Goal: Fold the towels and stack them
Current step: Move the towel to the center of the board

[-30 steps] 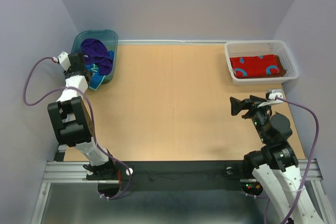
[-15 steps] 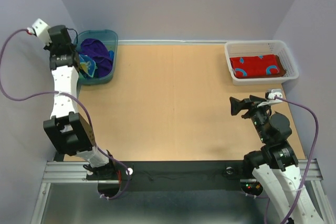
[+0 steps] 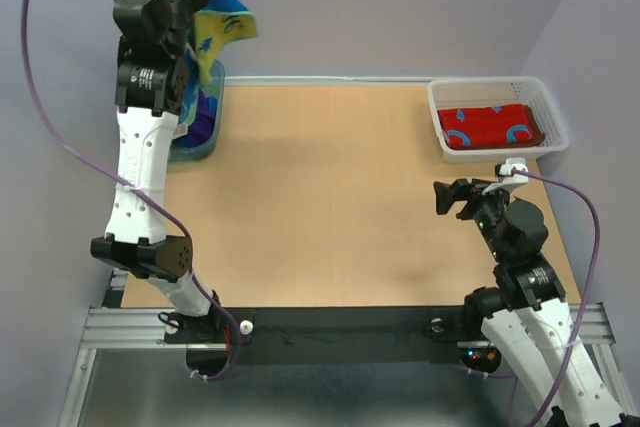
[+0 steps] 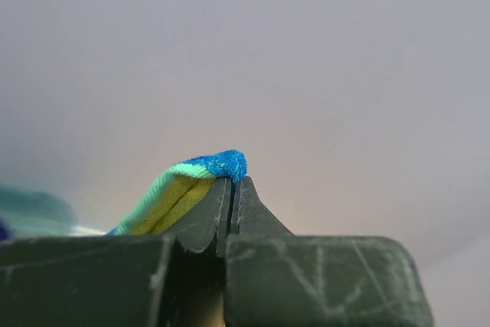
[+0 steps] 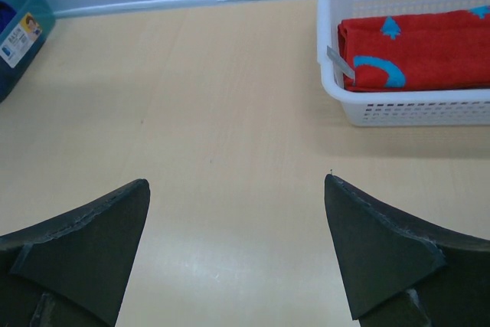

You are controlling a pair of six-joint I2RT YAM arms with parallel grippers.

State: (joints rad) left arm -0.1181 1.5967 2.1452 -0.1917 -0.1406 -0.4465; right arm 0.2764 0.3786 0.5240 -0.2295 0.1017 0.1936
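I see a pale wood table [image 3: 330, 207] boxed in by lilac-grey walls [image 3: 400, 7]. My left gripper [image 4: 230, 183] is pinched tight on a corner of the teal-and-yellow towel [image 3: 228, 29], which hangs high above the teal tub [image 3: 208, 137] at the table's far left corner. A purple towel [image 3: 204, 117] lies inside the tub. My right gripper [image 5: 237, 212] gapes wide and holds nothing. It hovers by the right edge, near the white basket [image 3: 434, 107] with the folded red towel [image 3: 492, 127] at the far right corner.
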